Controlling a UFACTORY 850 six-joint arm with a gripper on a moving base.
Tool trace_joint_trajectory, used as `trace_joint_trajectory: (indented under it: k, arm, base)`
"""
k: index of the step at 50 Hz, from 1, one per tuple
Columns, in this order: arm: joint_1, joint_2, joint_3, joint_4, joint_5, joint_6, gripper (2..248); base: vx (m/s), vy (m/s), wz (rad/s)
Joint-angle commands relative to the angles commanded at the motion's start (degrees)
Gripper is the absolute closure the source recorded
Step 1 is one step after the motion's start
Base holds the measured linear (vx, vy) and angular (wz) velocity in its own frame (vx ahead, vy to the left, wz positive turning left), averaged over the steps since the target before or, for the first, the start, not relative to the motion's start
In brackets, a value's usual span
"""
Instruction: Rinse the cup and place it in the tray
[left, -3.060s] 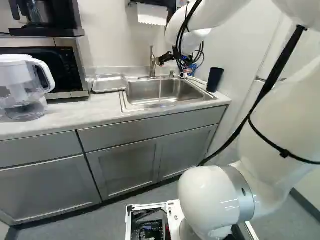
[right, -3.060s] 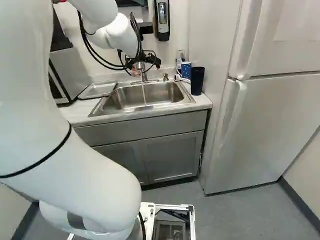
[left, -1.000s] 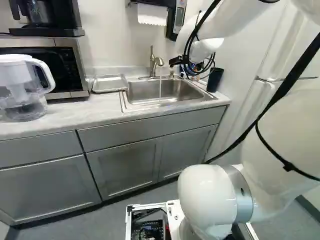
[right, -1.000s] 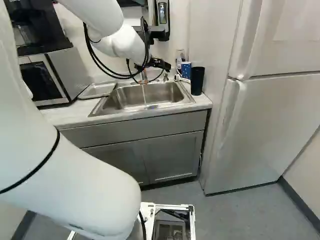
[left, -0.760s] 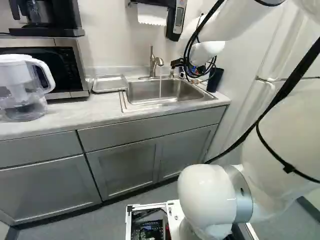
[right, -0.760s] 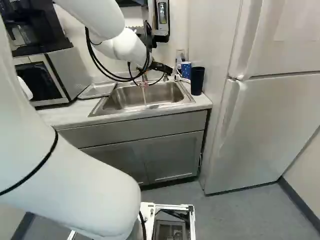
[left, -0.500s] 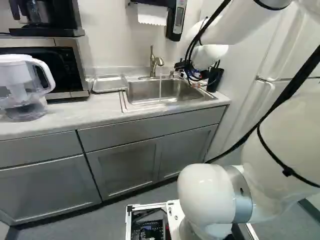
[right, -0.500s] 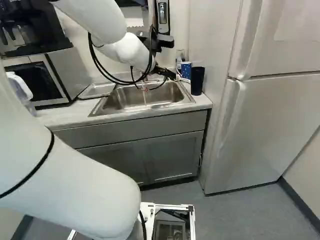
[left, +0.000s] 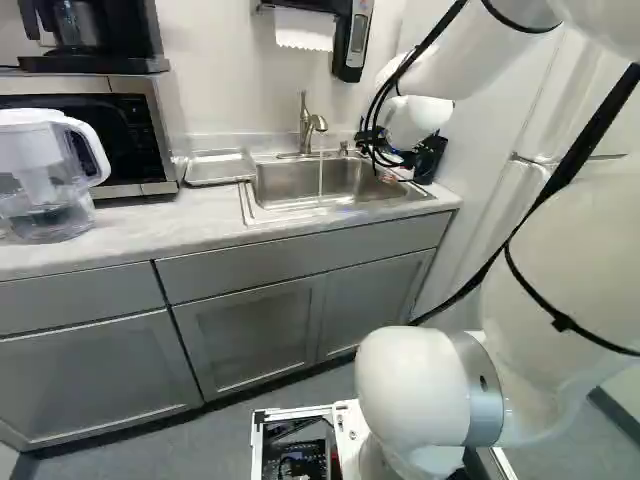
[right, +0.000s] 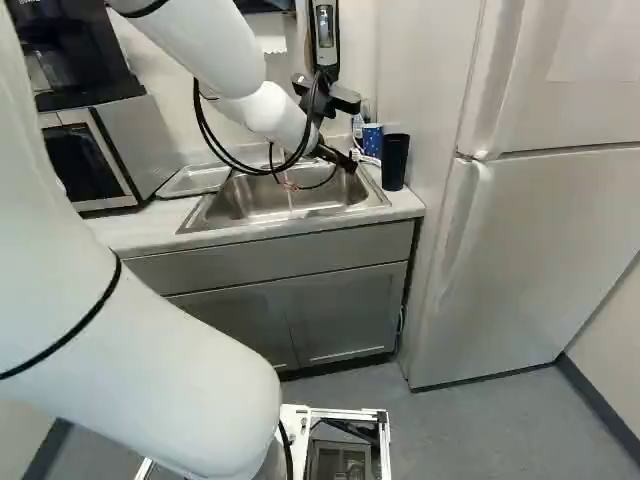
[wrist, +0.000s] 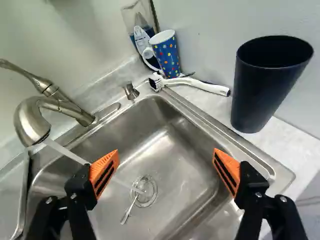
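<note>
My black, orange-padded gripper (right: 347, 163) is spread above the steel sink (wrist: 175, 157).
A tall, dark, tapered cup (wrist: 265, 87) stands upright beside the sink.

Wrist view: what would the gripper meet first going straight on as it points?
The gripper would probably meet the sink basin, its wall or floor; depth is hard to judge.

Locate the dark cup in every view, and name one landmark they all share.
Left base view: the dark cup stands beside the sink's right end.
Right base view: between the sink and the fridge.
Wrist view: beside the sink, beyond the fingers, near the brush.
Shared landmark: the sink.
</note>
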Motion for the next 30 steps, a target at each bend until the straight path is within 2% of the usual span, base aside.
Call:
trace_joint_trajectory:
  k: [10,30]
  arm:
    - [0.0,-1.1,0.3,3.1,2.1,0.0,3]
    - [-0.1,-1.3,0.3,4.7,4.6,0.0,3]
  base:
    - [0.000,0.000,0.000]
    - [0.000,0.000,0.000]
